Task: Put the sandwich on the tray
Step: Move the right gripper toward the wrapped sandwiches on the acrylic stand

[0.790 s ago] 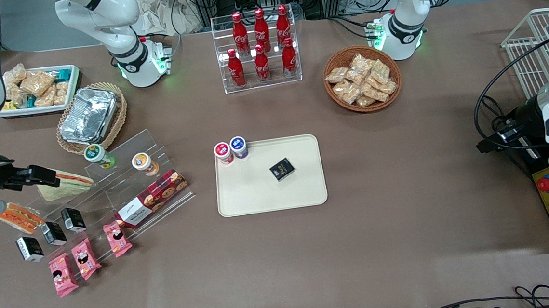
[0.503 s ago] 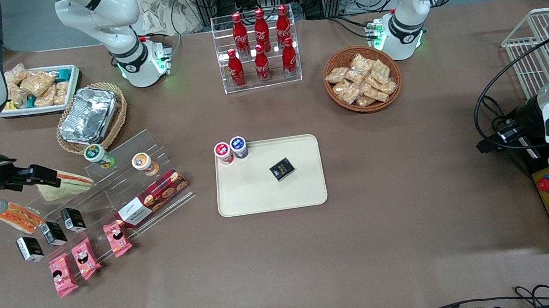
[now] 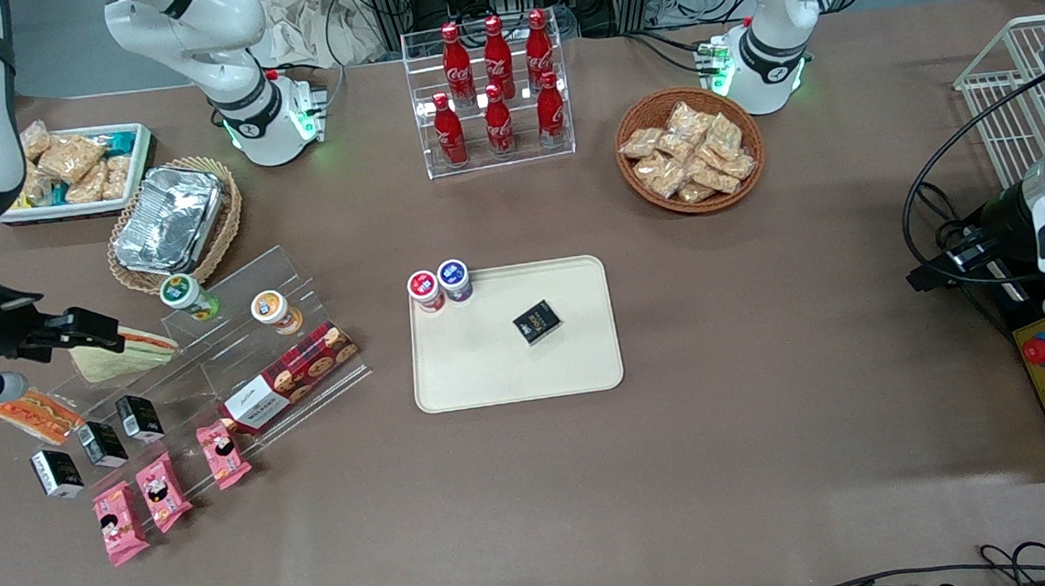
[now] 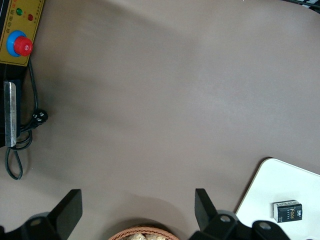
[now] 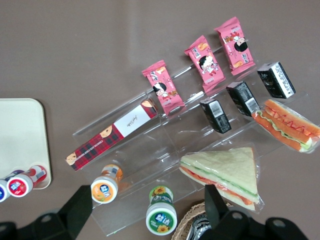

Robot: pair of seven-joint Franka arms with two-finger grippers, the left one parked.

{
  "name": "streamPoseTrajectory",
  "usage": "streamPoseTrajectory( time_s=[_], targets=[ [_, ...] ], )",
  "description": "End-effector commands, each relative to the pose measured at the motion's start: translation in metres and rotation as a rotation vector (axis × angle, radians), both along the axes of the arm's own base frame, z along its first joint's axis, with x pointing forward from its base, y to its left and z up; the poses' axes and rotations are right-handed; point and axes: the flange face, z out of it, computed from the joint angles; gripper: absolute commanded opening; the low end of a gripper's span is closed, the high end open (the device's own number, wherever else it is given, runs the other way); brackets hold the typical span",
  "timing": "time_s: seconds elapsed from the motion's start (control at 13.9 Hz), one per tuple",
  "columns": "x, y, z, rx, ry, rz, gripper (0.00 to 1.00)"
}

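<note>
The task stood at its approach step: nothing had been picked up, and the sandwich (image 3: 35,417) lay on the clear acrylic display stand (image 3: 241,349) at the working arm's end of the bench, at the stand's edge. In the right wrist view the sandwich (image 5: 286,124) showed its orange-red and green filling along one side, with a hot dog in a bun close beside it and a row of small black boxes (image 5: 243,98) just by its other side. The gripper (image 3: 94,327) hung above the stand, near the pale sandwich (image 3: 126,350), the wanted wedge; its fingers (image 5: 80,209) stood wide apart and held nothing.

The tray (image 3: 583,376) sat near the middle of the bench, well apart from the stand, with two small lidded cups (image 3: 439,285) at one corner and a black box (image 3: 536,320) on its middle; much of its surface was bare.

The next move would likely call for shifting the gripper sideways toward the stand's outer end until it sat over the wedge, then descending and closing across the wrapped body, clear of the neighbouring hot dog and black boxes
</note>
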Motion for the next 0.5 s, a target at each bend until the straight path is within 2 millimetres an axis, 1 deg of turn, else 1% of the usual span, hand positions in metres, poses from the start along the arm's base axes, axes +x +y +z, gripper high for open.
streamPoseTrajectory(
  time_s=[0.0, 0.22, 0.36, 0.43],
  targets=[
    [-0.008, -0.006, 0.014, -0.022, -0.005, -0.015, 1.00],
    [-0.008, -0.009, 0.016, -0.024, -0.016, -0.063, 1.00],
    [-0.008, -0.016, 0.013, -0.023, -0.006, -0.078, 1.00],
    [-0.008, -0.025, 0.012, -0.021, -0.005, -0.089, 1.00]
  ],
)
